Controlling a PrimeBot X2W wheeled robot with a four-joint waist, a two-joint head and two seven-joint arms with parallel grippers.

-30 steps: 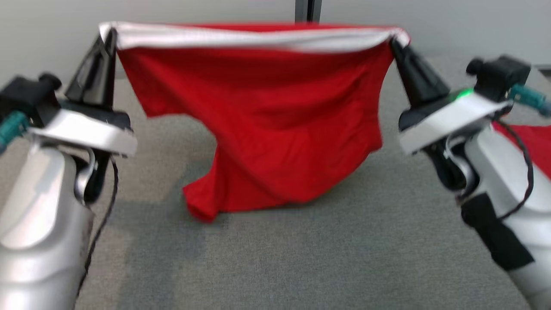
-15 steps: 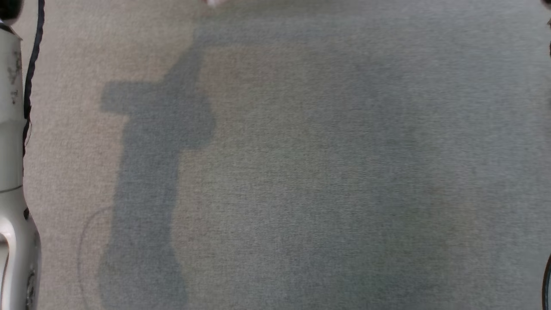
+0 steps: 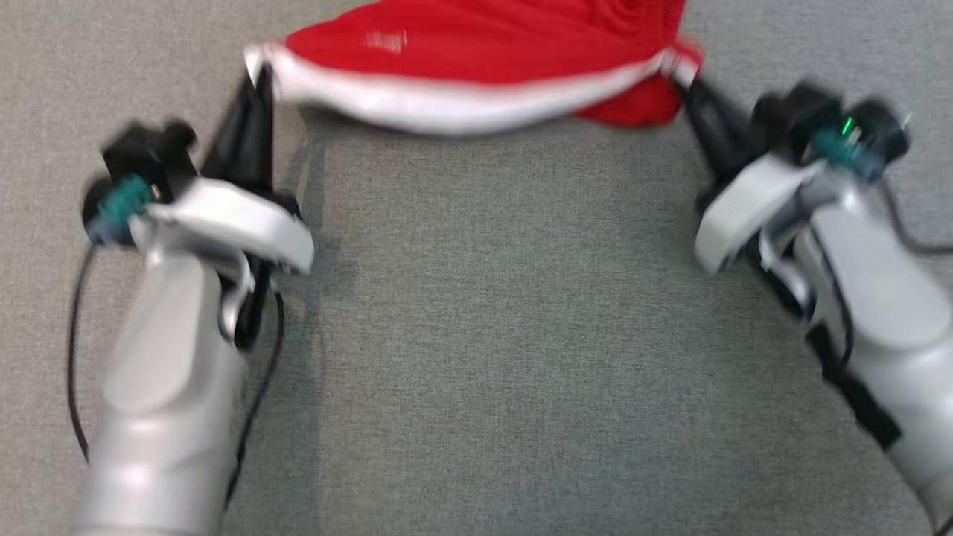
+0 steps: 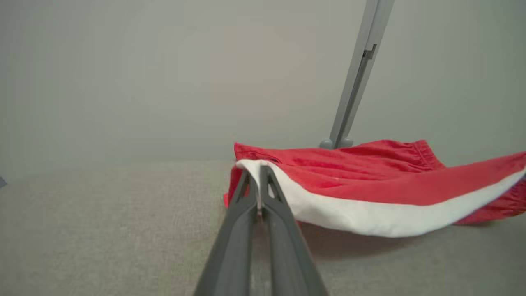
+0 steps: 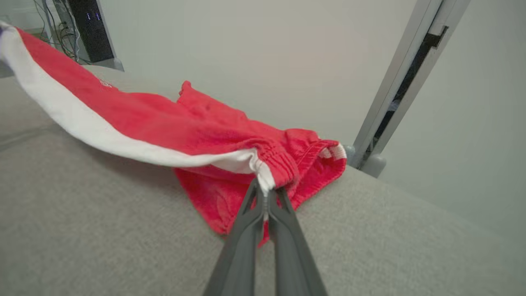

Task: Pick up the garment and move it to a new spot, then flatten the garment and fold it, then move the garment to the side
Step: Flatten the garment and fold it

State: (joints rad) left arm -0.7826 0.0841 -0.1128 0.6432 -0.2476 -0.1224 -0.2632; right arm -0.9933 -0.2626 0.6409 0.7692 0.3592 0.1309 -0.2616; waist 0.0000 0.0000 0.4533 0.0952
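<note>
- garment (image 3: 484,45): red, with a white side band and a gathered waistband. It is strung between both end effectors at the far end of the surface. The band sags between them, clear of the surface, and the red folds beyond lie on it.
- left end effector (image 4: 259,170): fingers pressed together, pinching the band's corner at the garment's left end.
- right end effector (image 5: 266,191): fingers pressed together, pinching the band just beside the gathered waistband at the garment's right end.
- surface (image 3: 506,335): grey woven covering, with the garment's shadow falling under the band.
- post (image 4: 353,90): grey metal, upright behind the garment, against a pale wall (image 4: 123,74).
</note>
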